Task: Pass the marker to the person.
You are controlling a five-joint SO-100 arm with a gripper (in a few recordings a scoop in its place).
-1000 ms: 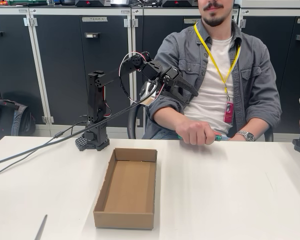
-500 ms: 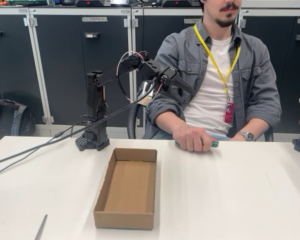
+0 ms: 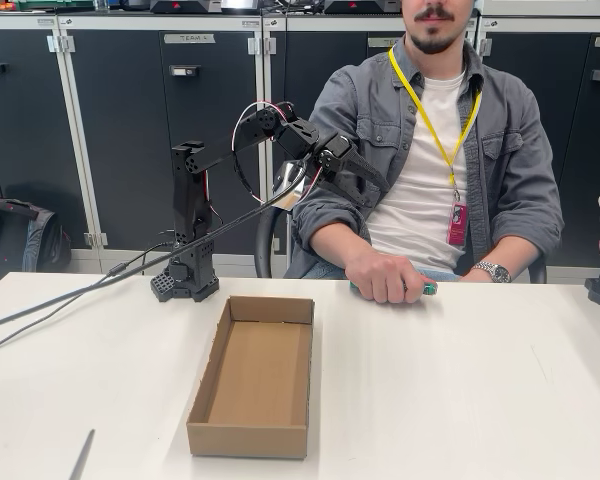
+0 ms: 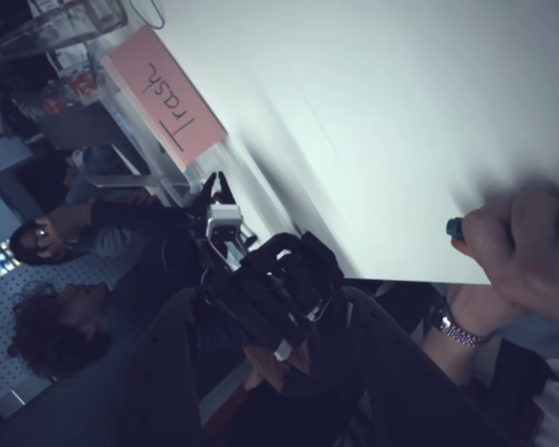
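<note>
The marker (image 3: 427, 288) lies in the person's (image 3: 435, 150) fist (image 3: 382, 277), resting on the table (image 3: 460, 390) at the far edge, at about 2 o'clock from the box (image 3: 255, 375); only its green tip shows past the fingers in the fixed view, and a blue-looking tip (image 4: 455, 226) shows beside the fist in the wrist view. The gripper (image 3: 365, 183) hangs in the air at about 11 o'clock from the fist, well apart from it, empty. Its jaws stand about half open.
</note>
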